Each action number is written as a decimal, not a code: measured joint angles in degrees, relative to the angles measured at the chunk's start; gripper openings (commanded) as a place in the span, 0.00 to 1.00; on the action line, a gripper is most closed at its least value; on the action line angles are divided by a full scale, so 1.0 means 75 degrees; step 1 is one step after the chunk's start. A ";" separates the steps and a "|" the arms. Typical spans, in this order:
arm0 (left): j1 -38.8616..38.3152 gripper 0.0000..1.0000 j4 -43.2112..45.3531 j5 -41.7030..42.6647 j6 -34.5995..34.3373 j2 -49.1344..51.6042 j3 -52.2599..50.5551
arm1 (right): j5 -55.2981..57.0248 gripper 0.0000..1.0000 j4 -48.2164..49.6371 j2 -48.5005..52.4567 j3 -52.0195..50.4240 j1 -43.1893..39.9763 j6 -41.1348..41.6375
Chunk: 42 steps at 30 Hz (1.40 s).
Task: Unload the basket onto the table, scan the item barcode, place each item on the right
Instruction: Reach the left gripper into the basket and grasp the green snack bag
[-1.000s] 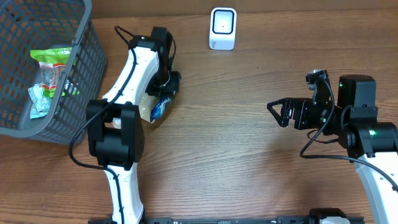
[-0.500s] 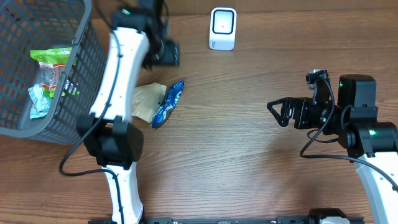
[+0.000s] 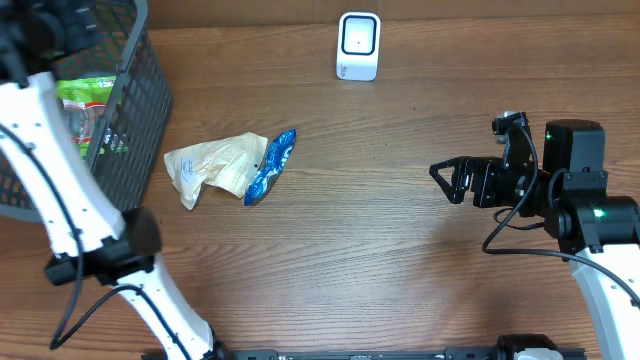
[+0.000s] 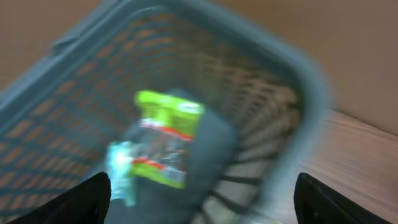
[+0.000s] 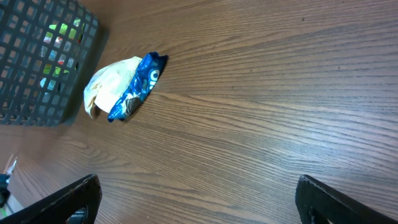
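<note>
The left end effector (image 4: 208, 200) hangs above the basket (image 3: 150, 92) with its fingers spread apart and nothing between them. Its wrist view is blurred but looks down at an angle onto a green packet (image 4: 168, 140) lying inside the basket beside some paler wrapping. Just outside the basket's right wall, a cream packet (image 3: 212, 166) and a blue packet (image 3: 271, 165) lie on the surface (image 3: 380, 260), touching and partly overlapping. The scanner (image 3: 358, 45) stands well to the right of the basket, near the far edge. The right end effector (image 3: 447, 181) waits farther right of the basket than anything else, its fingers also parted and empty.

Which packet is due at the scanner cannot be told from here; the left arm's position suggests the green one.

Several things could go wrong. The basket walls are open mesh, so a finger coming down close to a wall could snag and drag or tip the basket. The green packet rests beside other wrapping, so a deep pinch may lift two items at once. The film looks slick and crumpled and may slide out of a shallow pinch. No barcode is visible on any packet, so whichever one is lifted may reach the scanner facing the wrong way.
</note>
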 measured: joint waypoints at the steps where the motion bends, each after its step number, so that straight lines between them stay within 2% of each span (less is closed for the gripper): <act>1: 0.0221 0.85 0.0096 -0.0026 0.0020 0.0064 -0.0119 | 0.0000 1.00 0.0003 0.0000 0.0000 0.0000 0.0000; 8: 0.0973 0.88 0.0903 -0.0079 0.0530 0.1003 -0.0912 | 0.0000 1.00 -0.0026 0.0000 0.0000 0.0003 0.0003; 13: 0.0962 0.93 0.1253 -0.0070 0.0755 0.1964 -0.1067 | 0.0000 1.00 -0.0146 0.0000 0.0000 0.0003 -0.0003; 20: 0.0965 0.93 0.1792 -0.0070 0.0874 0.3162 -0.1137 | 0.0000 1.00 -0.0437 0.0000 0.0000 0.0000 0.0006; 32: 0.0962 0.93 0.2206 -0.0073 0.1102 0.3975 -0.1145 | 0.0003 1.00 -0.0452 0.0000 0.0000 0.0000 -0.0003; 36: 0.0962 0.85 0.1862 -0.0073 0.1145 0.3993 -0.1128 | 0.0003 1.00 -0.0446 0.0006 0.0000 0.0000 0.0003; 38: 0.0962 0.74 0.1632 -0.0076 0.1157 0.4004 -0.1128 | 0.0003 1.00 -0.0449 0.0006 0.0000 0.0003 0.0003; 39: 0.0962 0.71 0.1507 -0.0079 0.1186 0.4004 -0.1128 | 0.0006 1.00 -0.0449 0.0006 0.0000 0.0000 0.0006; 42: 0.0962 0.72 0.1064 -0.0073 0.1134 0.4004 -0.1128 | 0.0000 1.00 -0.0452 0.0006 0.0000 0.0000 0.0003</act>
